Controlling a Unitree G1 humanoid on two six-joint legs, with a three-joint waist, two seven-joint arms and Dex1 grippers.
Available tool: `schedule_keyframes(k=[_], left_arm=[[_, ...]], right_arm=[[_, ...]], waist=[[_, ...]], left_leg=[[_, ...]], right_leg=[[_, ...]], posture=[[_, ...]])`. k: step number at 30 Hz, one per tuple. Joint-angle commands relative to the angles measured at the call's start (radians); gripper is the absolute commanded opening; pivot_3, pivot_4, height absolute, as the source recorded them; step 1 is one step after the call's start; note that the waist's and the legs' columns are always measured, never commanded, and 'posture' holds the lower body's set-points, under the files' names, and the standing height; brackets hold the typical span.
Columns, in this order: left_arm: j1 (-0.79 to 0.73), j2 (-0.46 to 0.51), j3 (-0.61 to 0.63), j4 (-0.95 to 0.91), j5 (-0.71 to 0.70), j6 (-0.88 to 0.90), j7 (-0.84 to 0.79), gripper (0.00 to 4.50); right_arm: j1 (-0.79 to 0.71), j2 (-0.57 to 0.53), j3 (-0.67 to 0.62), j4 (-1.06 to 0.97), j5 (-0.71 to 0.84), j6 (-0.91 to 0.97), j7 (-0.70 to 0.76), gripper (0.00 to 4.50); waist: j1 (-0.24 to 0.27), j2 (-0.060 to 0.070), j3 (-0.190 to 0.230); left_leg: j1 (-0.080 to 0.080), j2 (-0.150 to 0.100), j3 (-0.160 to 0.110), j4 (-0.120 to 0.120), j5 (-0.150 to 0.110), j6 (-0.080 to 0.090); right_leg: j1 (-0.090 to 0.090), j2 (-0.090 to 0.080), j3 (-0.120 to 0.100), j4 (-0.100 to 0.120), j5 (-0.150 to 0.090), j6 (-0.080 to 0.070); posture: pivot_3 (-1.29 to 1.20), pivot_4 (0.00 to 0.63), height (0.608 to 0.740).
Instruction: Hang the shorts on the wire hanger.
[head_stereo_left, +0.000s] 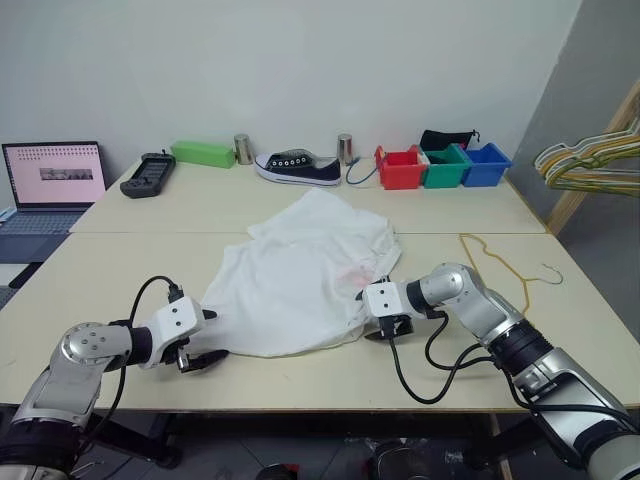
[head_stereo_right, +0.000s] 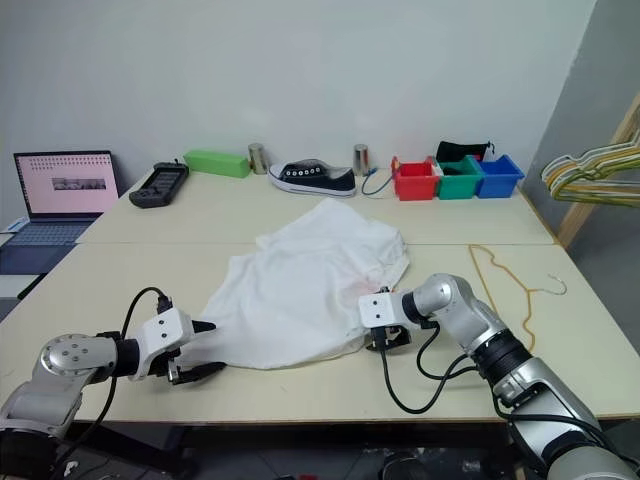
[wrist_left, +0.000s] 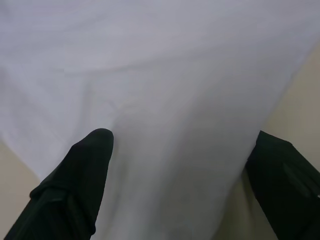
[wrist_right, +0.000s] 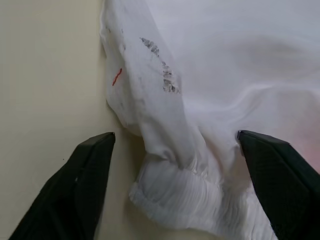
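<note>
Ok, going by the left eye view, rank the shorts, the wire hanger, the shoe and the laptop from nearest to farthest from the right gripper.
1. The shorts, right at the right gripper, to its left.
2. The wire hanger, lying flat on the table to the gripper's right.
3. The shoe, at the table's far edge by the wall.
4. The laptop, far off to the left.

We find no text, label, brand or number that can be read. The laptop (head_stereo_left: 55, 180) screen shows rows of small marks and a dark band, too small for us to make out. In the right wrist view the shorts (wrist_right: 210, 100) carry a smudged grey print (wrist_right: 160, 72) and a short red mark (wrist_right: 116, 76) near the waistband; neither forms letters we can read.
</note>
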Motion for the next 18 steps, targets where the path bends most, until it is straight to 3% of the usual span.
schedule_keyframes(k=[1, 4, 13, 15, 18], left_arm=[[0.0, 0.017, -0.018, 0.064, 0.035, -0.025, 0.005, 3.57], [0.002, 0.022, -0.019, 0.074, 0.028, -0.039, 0.001, 2.9], [-0.026, 0.015, -0.022, 0.081, 0.024, -0.044, 0.005, 1.03], [-0.027, 0.019, -0.019, 0.083, 0.023, -0.046, 0.0, 0.7], [-0.014, 0.032, -0.003, 0.043, 0.002, -0.023, -0.017, 0.06]], right_arm=[[-0.033, -0.003, -0.017, 0.009, -0.01, -0.021, -0.002, 3.19], [-0.04, 0.0, -0.028, 0.037, -0.021, -0.028, -0.021, 2.46], [-0.045, 0.005, -0.038, 0.042, -0.005, -0.021, -0.021, 0.29], [-0.044, 0.004, -0.043, 0.037, 0.001, -0.014, -0.015, 0.0], [-0.038, -0.009, -0.048, 0.018, 0.008, -0.015, 0.002, 0.0]], waist=[[-0.001, 0.0, 0.0], [-0.004, 0.0, 0.0], [-0.005, 0.0, 0.0], [-0.004, 0.0, 0.0], [-0.003, 0.0, 0.0]], left_leg=[[0.004, 0.0, 0.0, 0.0, 0.0, 0.0], [0.011, 0.001, 0.0, -0.001, 0.0, 0.0], [0.012, 0.0, -0.001, -0.003, 0.0, 0.0], [0.012, 0.0, -0.001, -0.003, 0.0, 0.0], [0.012, 0.0, -0.001, -0.003, 0.0, 0.0]], right_leg=[[0.004, 0.0, 0.0, 0.0, -0.003, -0.005], [0.01, 0.0, 0.0, 0.0, -0.004, -0.007], [0.01, -0.001, 0.0, 0.0, -0.004, -0.007], [0.01, -0.001, 0.0, 0.0, -0.004, -0.007], [0.011, -0.001, 0.0, 0.0, -0.004, -0.007]], posture=[[-0.12, 0.0, 0.74], [-0.12, 0.0, 0.74], [-0.12, 0.005, 0.74], [-0.12, 0.006, 0.74], [-0.12, 0.007, 0.74]])
